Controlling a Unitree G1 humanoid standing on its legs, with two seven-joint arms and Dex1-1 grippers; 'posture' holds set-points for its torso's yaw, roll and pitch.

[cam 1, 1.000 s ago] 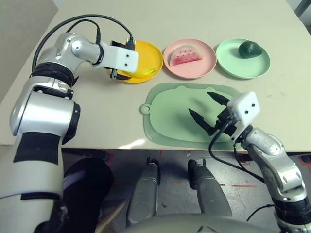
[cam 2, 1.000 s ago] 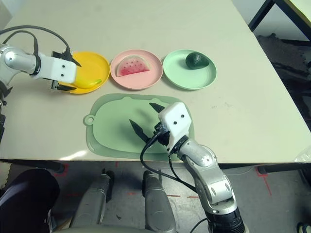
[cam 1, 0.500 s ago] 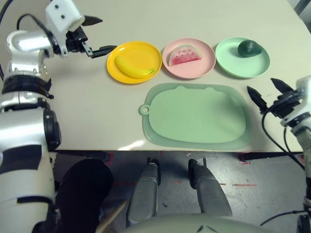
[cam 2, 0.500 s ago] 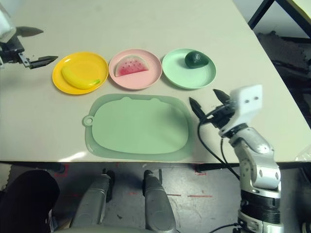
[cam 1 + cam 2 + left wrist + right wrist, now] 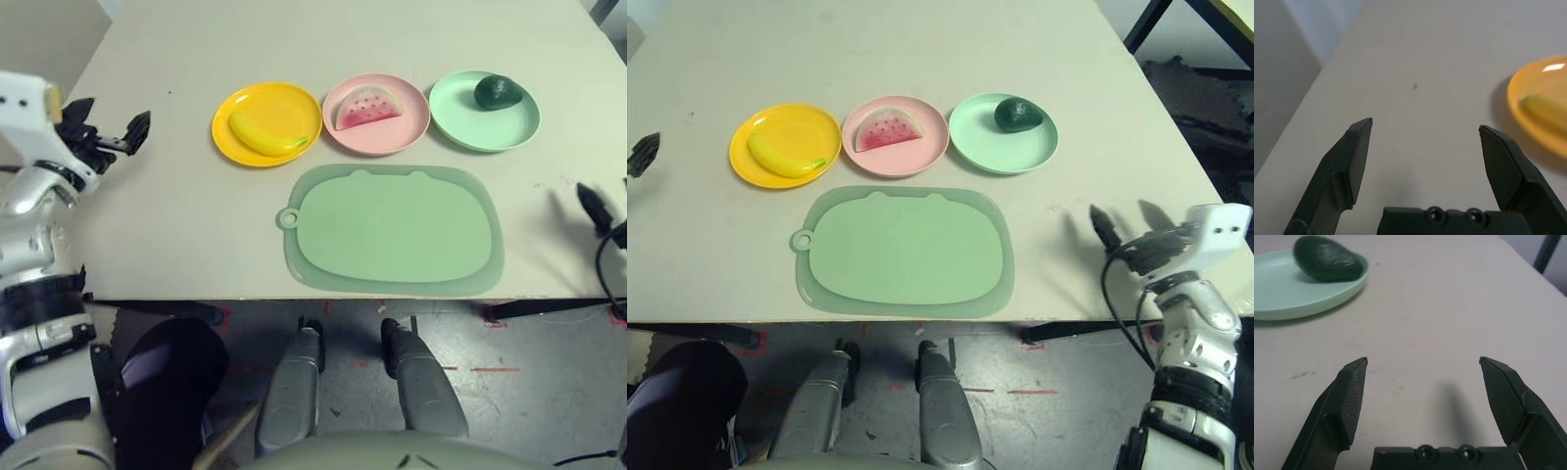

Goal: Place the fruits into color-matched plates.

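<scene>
Now carry the left gripper (image 5: 1425, 122) farther out past the yellow plate (image 5: 803, 117) than in the earlier frame, and the right gripper (image 5: 1423, 358) farther to the right, off beyond the mat (image 5: 906, 245). Find the left fingers spread wide, with nothing between them and nothing touched. Find the right fingers spread just as wide, likewise holding nothing and apart from every plate. Hover with both over the table (image 5: 1068, 59), probably a little above its surface, though hard to judge how high from these angles.

See the banana (image 5: 784, 162) lying in the yellow plate, curving across the side nearer the robot. See the watermelon (image 5: 888, 129) in the pink plate (image 5: 921, 157), flat red edge turned toward the robot and pale rind away. See the avocado (image 5: 1019, 114) in the green plate (image 5: 994, 152), off toward the far right part of the rim. Count three plates in a row from left to right: yellow, pink, green. Note the mat lying flat between that row and the near table edge, loop pointing left.
</scene>
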